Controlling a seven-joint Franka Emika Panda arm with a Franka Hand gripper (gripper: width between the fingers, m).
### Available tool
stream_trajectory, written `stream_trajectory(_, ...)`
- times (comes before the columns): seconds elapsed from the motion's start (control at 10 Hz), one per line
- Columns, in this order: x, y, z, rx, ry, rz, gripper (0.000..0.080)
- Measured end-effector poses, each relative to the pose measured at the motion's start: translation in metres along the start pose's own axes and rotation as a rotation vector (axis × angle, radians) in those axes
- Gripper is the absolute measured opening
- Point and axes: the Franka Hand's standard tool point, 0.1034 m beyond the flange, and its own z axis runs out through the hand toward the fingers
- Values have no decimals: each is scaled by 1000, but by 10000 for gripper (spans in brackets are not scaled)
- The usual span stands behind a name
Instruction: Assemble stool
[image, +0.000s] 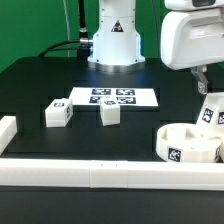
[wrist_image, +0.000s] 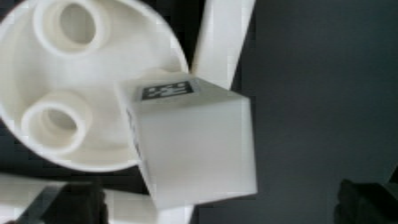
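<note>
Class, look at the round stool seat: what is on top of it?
One blocky leg stands on the seat. Two open holes show in the wrist view; the leg covers whatever lies under it.

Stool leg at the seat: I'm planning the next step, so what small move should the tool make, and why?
Likely close the tool on the leg: its jaws stand wide open, the leg sits between them, by the seat, and nothing is gripped. Whether it is already in a hole, I cannot tell.

Smooth, faintly glossy white plastic seat (wrist_image: 103, 78) and legs (image: 57, 114) on a matt black table (image: 40, 75)
</note>
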Motion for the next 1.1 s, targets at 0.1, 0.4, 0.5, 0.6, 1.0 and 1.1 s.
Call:
stream_trajectory(0.1, 0, 2, 0, -1, 0, -70, 649)
stream_trajectory(0.4, -1, 4, 1, -1, -2, -252, 649)
stream_trajectory(0.5, -1, 5, 1, -4, -1, -345, 649)
stream_trajectory(0.6, -1, 8, 2, -22, 4, -487, 649)
stream_trajectory(1.0, -7, 15, 9, -41, -27, -976, 649)
stream_trajectory(1.1, -7, 16, 9, -44, -32, -1036, 649)
